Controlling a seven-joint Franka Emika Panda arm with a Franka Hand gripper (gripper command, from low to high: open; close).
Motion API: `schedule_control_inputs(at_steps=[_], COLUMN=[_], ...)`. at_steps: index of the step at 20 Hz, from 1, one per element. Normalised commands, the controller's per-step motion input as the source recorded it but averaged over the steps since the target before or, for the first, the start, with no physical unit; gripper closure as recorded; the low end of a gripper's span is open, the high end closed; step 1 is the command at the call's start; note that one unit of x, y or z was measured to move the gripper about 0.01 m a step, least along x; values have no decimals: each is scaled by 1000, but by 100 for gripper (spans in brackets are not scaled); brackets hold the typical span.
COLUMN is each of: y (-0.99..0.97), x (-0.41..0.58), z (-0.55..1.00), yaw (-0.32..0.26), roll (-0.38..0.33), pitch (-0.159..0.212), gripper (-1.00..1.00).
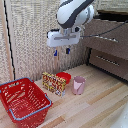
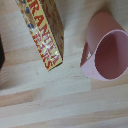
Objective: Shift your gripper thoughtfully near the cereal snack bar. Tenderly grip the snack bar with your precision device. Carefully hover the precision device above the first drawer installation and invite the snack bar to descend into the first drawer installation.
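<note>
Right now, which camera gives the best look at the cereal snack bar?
The wrist view: the cereal snack bar fills much of the picture, its red lettering and narrow edge clear, beside the pink cup. The exterior view shows the whole carton standing small on the table, in front of the red bowl, below the open pincer.

The exterior view stands off to one side, a little above the worktop, facing a woven screen and taking in only the lower end of the arm, with the pincer in the upper middle of the frame. The wrist view looks straight down, much nearer. Both show the cereal snack bar and the pink cup.
</note>
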Motion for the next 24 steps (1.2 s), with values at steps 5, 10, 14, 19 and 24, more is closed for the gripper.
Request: schedule_control_inputs(at_steps=[5, 10, 14, 19, 24], y=[390, 426, 310, 126, 47], x=[38, 13, 45, 129, 107], z=[-332, -350, -331, -310, -305], yaw=[53, 53, 78, 134, 124], roll=[-78, -87, -82, -67, -43], pitch=[4, 0, 0, 5, 0], gripper=[-100, -100, -100, -100, -100])
